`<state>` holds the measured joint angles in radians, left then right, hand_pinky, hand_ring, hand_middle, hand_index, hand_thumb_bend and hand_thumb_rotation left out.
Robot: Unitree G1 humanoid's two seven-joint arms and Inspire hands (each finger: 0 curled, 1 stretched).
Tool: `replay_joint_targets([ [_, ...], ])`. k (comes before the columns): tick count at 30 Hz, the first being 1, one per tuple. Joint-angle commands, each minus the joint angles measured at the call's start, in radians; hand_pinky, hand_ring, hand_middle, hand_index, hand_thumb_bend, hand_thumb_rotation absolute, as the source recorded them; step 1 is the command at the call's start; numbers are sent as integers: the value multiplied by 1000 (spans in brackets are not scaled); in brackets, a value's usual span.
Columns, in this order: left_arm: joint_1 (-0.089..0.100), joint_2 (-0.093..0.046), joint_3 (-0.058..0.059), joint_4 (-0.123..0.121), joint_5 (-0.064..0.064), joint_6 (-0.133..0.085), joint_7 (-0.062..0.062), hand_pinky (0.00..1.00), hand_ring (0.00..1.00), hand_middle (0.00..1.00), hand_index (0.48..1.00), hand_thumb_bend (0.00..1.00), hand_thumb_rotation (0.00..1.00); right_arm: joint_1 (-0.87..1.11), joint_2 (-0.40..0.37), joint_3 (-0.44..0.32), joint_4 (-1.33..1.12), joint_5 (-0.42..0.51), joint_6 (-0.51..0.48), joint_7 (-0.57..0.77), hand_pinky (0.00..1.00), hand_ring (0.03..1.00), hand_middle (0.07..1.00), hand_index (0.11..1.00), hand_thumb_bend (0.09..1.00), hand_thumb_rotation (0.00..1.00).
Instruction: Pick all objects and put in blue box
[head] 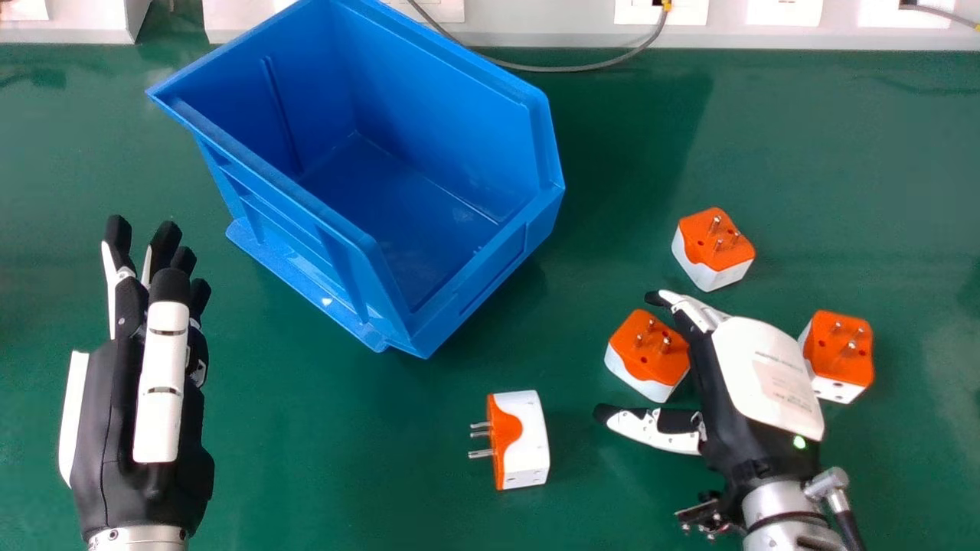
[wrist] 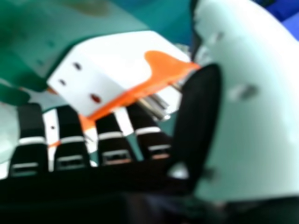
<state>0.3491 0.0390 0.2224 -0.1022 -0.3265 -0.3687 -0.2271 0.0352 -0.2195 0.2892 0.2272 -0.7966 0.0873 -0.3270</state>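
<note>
In the head view my right hand (head: 766,375) is palm down and open, its thumb and fingers on either side of an orange-and-white plug adapter (head: 649,353). The right hand view shows an adapter (wrist: 117,60) with metal prongs beside the black thumb pad of my right hand (wrist: 198,107). One adapter (head: 713,249) lies beyond that hand, another (head: 838,353) to its right, and a third (head: 522,440) on its side nearer the middle. The blue box (head: 459,295) stands upright at upper left centre. My left hand (head: 161,383) rests open at the left, holding nothing.
A green tabletop (head: 321,459) lies under everything. Along its far edge run a white strip (head: 551,34) with panels and a grey cable (head: 566,69) that curves behind the box. The box's near wall stands between my two hands.
</note>
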Motion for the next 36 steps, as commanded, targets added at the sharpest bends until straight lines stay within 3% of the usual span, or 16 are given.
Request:
replay_joint_targets([
  [1, 1, -1, 5, -28, -8, -6, 0, 1000, 1000, 996, 996, 532, 779, 22, -18, -8, -14, -11, 91, 53, 728, 833, 845, 815, 554, 312],
  [6, 6, -1, 6, -37, 1, -5, 6, 1000, 1000, 993, 992, 495, 796, 22, -22, 7, -85, -54, 184, 115, 710, 825, 841, 808, 535, 290],
  [8, 5, 0, 8, -35, -10, -4, 0, 1000, 1000, 993, 987, 506, 794, 21, -23, 16, -106, -71, 217, 134, 704, 820, 837, 804, 529, 275],
  [10, 7, 8, 6, -39, -12, 5, -7, 1000, 1000, 997, 993, 523, 802, 20, -23, 22, -128, -84, 247, 166, 711, 827, 844, 812, 504, 277],
  [11, 7, 7, 8, -38, 1, 0, 1, 1000, 1000, 999, 997, 525, 812, 20, -22, 23, -132, -88, 254, 168, 714, 830, 847, 815, 497, 278],
  [12, 8, 5, 8, -40, -2, -1, -1, 997, 995, 992, 988, 530, 814, 19, -23, 25, -137, -93, 261, 175, 709, 824, 841, 811, 504, 271],
  [14, 9, 4, 8, -43, 4, -3, 2, 1000, 999, 995, 990, 520, 812, 15, -23, 29, -143, -98, 278, 188, 709, 822, 838, 809, 495, 256],
  [19, 12, 10, 6, -53, 15, -1, 2, 1000, 1000, 999, 998, 513, 845, 5, -13, 37, -156, -110, 324, 214, 693, 801, 816, 787, 478, 66],
  [23, 12, 11, 6, -61, 15, 6, 6, 1000, 1000, 999, 998, 524, 855, -5, 10, 29, -157, -92, 356, 223, 547, 735, 779, 746, 448, 5],
  [28, 16, 10, 5, -72, 16, 12, 14, 1000, 1000, 997, 994, 488, 864, -19, 2, 52, -139, -122, 368, 192, 309, 464, 557, 615, 475, 0],
  [30, 17, 10, 4, -77, 16, 16, 18, 1000, 1000, 995, 990, 481, 860, -28, 14, 58, -129, -140, 391, 165, 283, 435, 523, 599, 479, 0],
  [36, 24, 4, 2, -101, 9, 42, 28, 1000, 1000, 996, 988, 454, 823, -33, 28, 54, -123, -127, 391, 109, 293, 443, 542, 585, 482, 0],
])
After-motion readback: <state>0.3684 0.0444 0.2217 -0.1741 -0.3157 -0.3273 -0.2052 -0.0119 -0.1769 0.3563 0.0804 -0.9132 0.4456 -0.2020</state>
